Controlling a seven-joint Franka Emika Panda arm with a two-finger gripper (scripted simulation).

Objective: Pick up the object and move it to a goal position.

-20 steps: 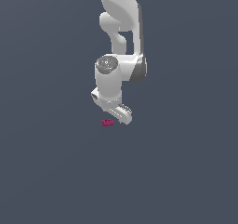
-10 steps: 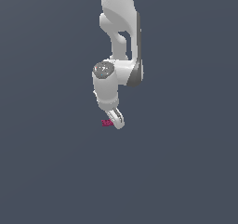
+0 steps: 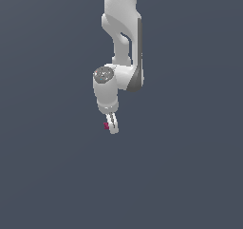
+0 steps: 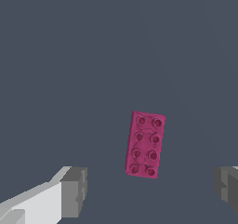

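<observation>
White robot arm [image 3: 124, 42] hangs from top centre of exterior frame, wrist bent, end effector [image 3: 113, 127] pointing down at frame centre. Small magenta-pink block [image 3: 106, 125] lies on dark grey bench [image 3: 190, 176], touching or just beside fingertips on exterior view's left. Wrist camera: block [image 4: 145, 144], studded in two rows of four, lies flat between grey finger pads [image 4: 74, 192], untouched. End effector spread wide, holding nothing.
</observation>
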